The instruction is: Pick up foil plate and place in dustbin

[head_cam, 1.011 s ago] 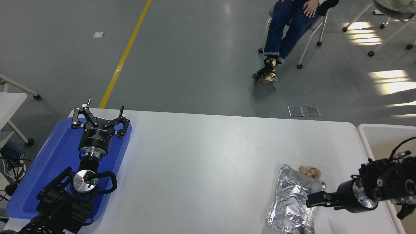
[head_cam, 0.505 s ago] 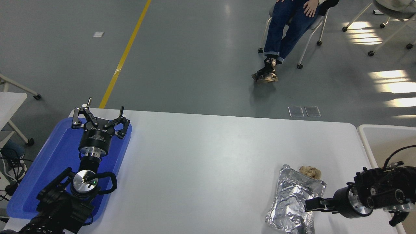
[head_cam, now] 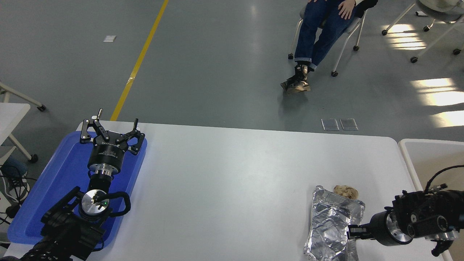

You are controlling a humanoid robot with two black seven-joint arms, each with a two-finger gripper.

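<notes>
Grey floor, white table (head_cam: 232,174). Foil plate (head_cam: 331,226) undelivered, dustbin (head_cam: 427,154) waiting. Right gripper (head_cam: 353,232) at plate's edge, fingers' state unclear; left gripper (head_cam: 110,132) parked, fingers spread.

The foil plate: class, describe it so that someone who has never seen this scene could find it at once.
Start at the white table and go to its near right corner, beside the dustbin. There lies the foil plate, crinkled shiny silver with a raised rim, the right end effector at its right edge. The small beige paper ball at its far end is dull and crumpled, not silver.
</notes>
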